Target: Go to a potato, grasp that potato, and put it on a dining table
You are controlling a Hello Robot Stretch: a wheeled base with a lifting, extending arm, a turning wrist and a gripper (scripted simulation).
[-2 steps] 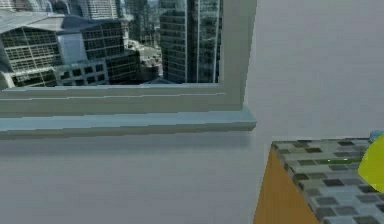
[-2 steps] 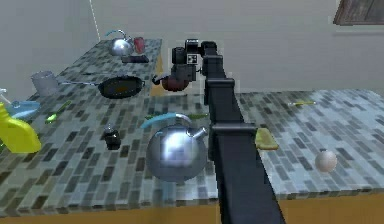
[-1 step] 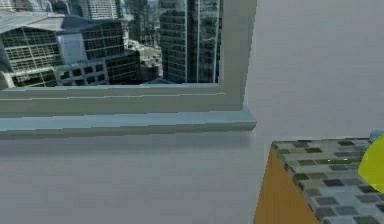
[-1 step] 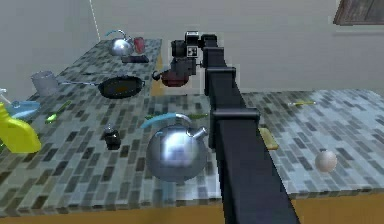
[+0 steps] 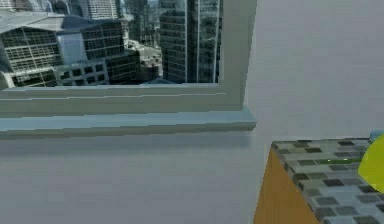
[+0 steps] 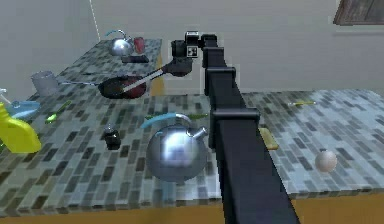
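**Arm out over the tiled counter, potato in the pan**

Arm side view:
- The tiled counter (image 6: 300,125) runs across the frame. The dark arm (image 6: 235,140) rises from the bottom edge just right of centre.
- The gripper (image 6: 150,77) is in the upper middle, with its thin fingers (image 6: 158,73) reaching left toward a dark pan (image 6: 115,90).
- The pan lies on the counter right at the finger ends, so I cannot tell whether anything is held.
- I also cannot tell how the fingers are set.
- The potato (image 6: 327,160) is the dark reddish lump in the pan. It is left of the arm and right at the gripper's fingers.
- A silver kettle (image 6: 178,152) stands at lower centre, just left of the arm.
- A small black object (image 6: 112,140) sits left of the kettle.
- A yellow bottle (image 6: 18,132) is at the left edge, with a grey cup (image 6: 45,82) above it.
- A second shiny pot (image 6: 120,45) and a red cup (image 6: 140,45) stand at the far upper left.

Forward view:
- A window (image 5: 120,40) shows city towers, above a grey sill (image 5: 120,122) and a pale wall.
- A counter corner (image 5: 320,170) is at lower right, with a yellow shape (image 5: 372,165) at the right edge.
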